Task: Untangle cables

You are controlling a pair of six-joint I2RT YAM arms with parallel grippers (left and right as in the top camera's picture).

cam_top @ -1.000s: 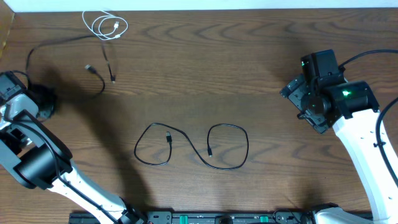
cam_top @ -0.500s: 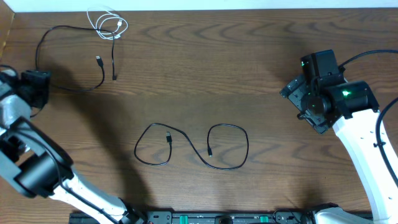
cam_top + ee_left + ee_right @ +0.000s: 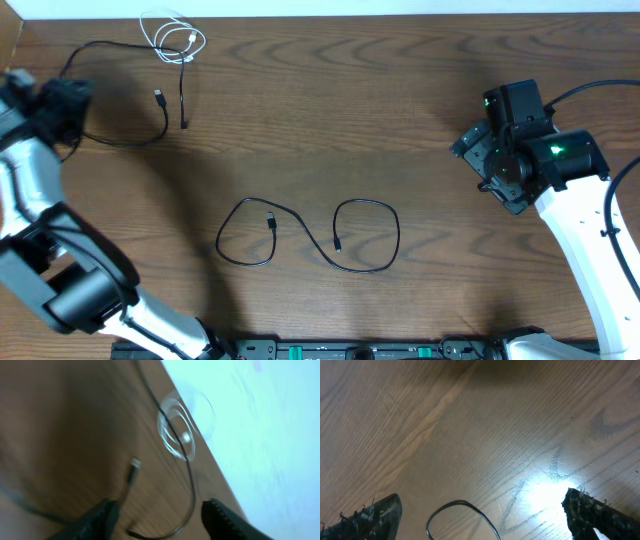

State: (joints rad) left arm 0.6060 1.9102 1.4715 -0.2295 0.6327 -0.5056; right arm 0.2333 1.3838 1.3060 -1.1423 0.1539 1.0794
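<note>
Looking first at the left gripper, we see its fingers partly open with nothing clamped between them, though the wrist view is blurred. It hovers at the far left of the table. Half a second ago it sat lower on that side; it has since moved toward the far edge. A second ago the upper black cable lay flatter and further left, but over the last half second it has kept its shape. The right gripper is wide open and also empty, and its arm has not moved.

The upper black cable loops just beside the left gripper. One run passes near the fingers, and its two plug ends lie to the gripper's right. At the far edge this cable crosses the coiled white cable, so the two overlap. The lower black cable lies in two loops mid-table, well apart from both grippers and unchanged. We see a bit of black loop at the bottom of the right wrist view.
</note>
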